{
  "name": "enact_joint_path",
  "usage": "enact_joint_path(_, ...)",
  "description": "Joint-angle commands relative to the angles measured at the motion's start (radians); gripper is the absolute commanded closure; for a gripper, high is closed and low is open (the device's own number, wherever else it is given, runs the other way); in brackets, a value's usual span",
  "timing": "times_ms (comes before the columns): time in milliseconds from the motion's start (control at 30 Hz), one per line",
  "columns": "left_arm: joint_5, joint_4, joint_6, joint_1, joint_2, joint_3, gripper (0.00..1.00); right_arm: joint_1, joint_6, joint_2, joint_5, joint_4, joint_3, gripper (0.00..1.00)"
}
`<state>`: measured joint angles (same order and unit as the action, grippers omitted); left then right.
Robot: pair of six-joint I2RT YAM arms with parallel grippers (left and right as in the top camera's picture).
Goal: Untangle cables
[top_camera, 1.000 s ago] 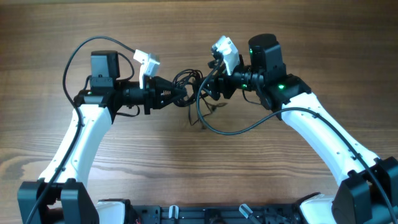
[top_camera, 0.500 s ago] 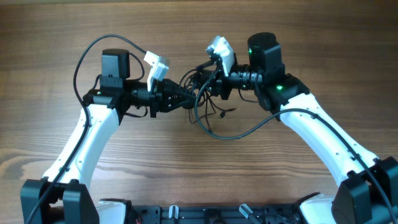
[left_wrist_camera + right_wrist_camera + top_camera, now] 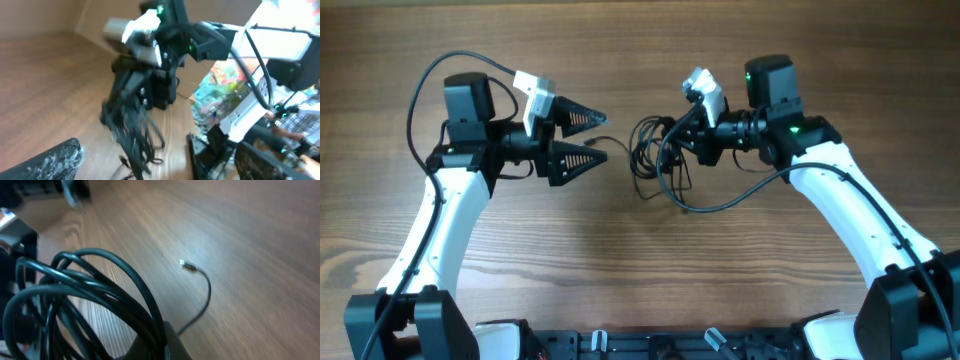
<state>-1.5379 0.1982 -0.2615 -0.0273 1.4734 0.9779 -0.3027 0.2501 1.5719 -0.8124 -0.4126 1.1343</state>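
Between the tightly closed jaws of the right gripper [image 3: 674,150], the cables [image 3: 648,158] are being pinched. Their black loops are bunching just ahead of its fingers and dangling below it toward the table [image 3: 620,260]. Beyond that coil, one loose strand is trailing away, its small plug [image 3: 188,265] hanging above the wood. Farther out, across a gap, the left gripper [image 3: 604,136] is facing the bundle with jaws spread wide, apart from the cables.
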Motion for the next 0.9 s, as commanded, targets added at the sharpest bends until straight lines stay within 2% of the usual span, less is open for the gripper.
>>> enact_joint_path(0,0.034,-0.111,0.102,0.024,-0.011,0.008,0.15,-0.013,0.063,0.014,0.034,-0.045,0.003,0.96)
enact_joint_path(67,0.266,-0.125,0.152,0.072,-0.011,0.008,0.26,-0.013,0.060,0.014,-0.029,-0.048,0.003,0.96)
enact_joint_path(100,0.336,-0.122,0.156,0.094,-0.011,0.008,0.29,-0.014,0.056,0.014,-0.034,-0.050,0.003,0.96)
enact_joint_path(233,0.614,-0.119,0.159,0.212,-0.011,0.008,0.29,-0.014,0.051,0.014,-0.035,-0.065,0.003,0.96)
enact_joint_path(300,0.740,-0.119,0.162,0.270,-0.011,0.008,0.25,-0.015,0.037,0.014,-0.035,-0.067,0.003,0.95)
enact_joint_path(433,0.841,-0.113,0.158,0.330,-0.011,0.008,0.25,-0.025,0.037,0.014,-0.034,-0.068,0.003,0.95)
enact_joint_path(500,0.841,-0.105,0.122,0.341,-0.011,0.008,0.32,-0.036,0.037,0.014,-0.027,-0.068,0.003,0.95)
enact_joint_path(533,0.843,-0.099,0.103,0.343,-0.011,0.008,0.39,-0.040,0.038,0.014,-0.024,-0.068,0.003,0.96)
enact_joint_path(567,0.865,-0.079,0.077,0.343,-0.011,0.008,0.51,-0.043,0.039,0.014,-0.023,-0.068,0.003,0.96)
enact_joint_path(600,0.881,-0.063,0.060,0.343,-0.011,0.008,0.71,-0.043,0.038,0.014,-0.024,-0.068,0.003,0.96)
enact_joint_path(633,0.900,-0.039,0.043,0.343,-0.011,0.008,0.79,-0.043,0.038,0.014,-0.024,-0.069,0.003,0.96)
enact_joint_path(800,0.900,0.053,-0.041,0.343,-0.011,0.008,0.79,-0.043,0.039,0.014,-0.023,-0.068,0.003,0.96)
enact_joint_path(867,0.900,0.079,-0.050,0.343,-0.011,0.008,0.71,-0.043,0.038,0.014,-0.024,-0.068,0.003,0.96)
